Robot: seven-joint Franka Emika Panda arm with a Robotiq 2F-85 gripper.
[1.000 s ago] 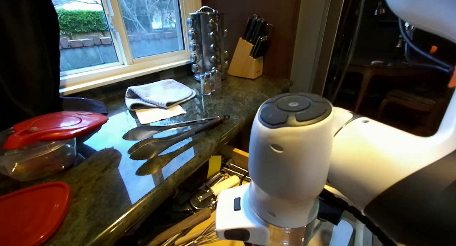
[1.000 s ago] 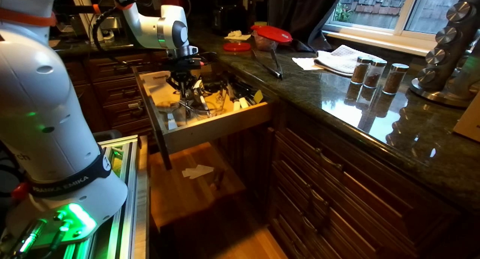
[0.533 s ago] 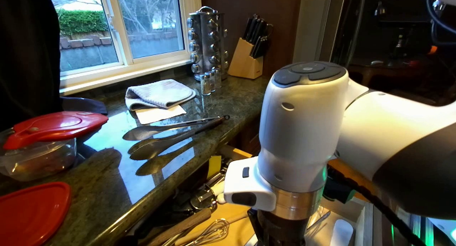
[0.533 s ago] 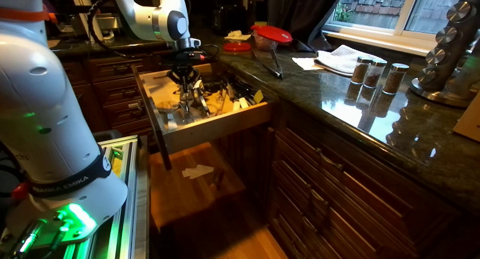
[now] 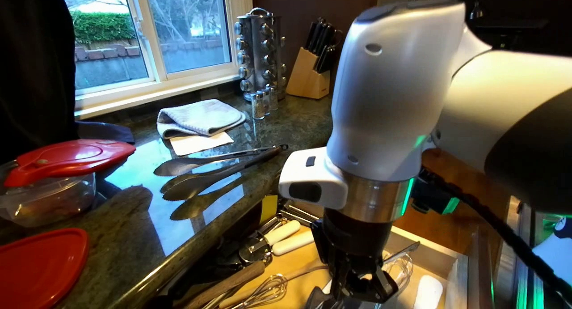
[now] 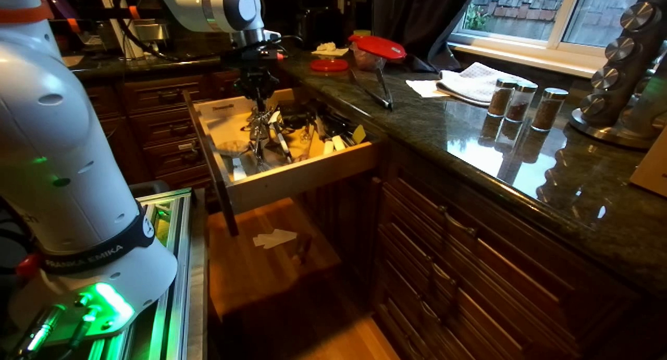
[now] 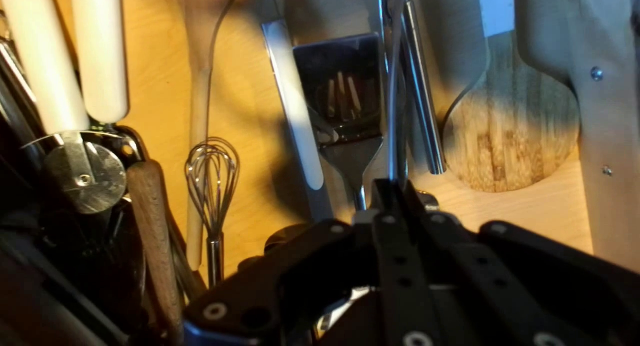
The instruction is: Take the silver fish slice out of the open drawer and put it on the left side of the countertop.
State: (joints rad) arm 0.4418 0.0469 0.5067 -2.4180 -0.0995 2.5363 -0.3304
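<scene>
The drawer (image 6: 307, 175) stands open below the dark countertop (image 5: 129, 242). My gripper shows in both exterior views (image 5: 357, 295) (image 6: 260, 102), pointing down over the utensils. In the wrist view its fingertips (image 7: 395, 186) are shut on the thin handle of a silver utensil (image 7: 394, 95). The handle's far end also shows in an exterior view (image 5: 404, 253). The head of this utensil is mostly hidden, so I cannot be sure that it is the fish slice. A slotted silver turner blade (image 7: 345, 55) lies in the drawer just beside the handle, its neck running beneath the gripper.
Whisk (image 7: 212, 181), pizza cutter (image 7: 85, 178) and round wooden piece (image 7: 510, 150) lie in the drawer. On the countertop are tongs (image 5: 210, 175), a folded towel (image 5: 201, 116), a red-lidded container (image 5: 71, 161) and a red lid (image 5: 40, 268). Spice jars (image 6: 550, 110) stand farther along.
My gripper has risen from low in the drawer over the last second. The end of the silver handle has moved up with it. The drawer and countertop things have stayed put.
</scene>
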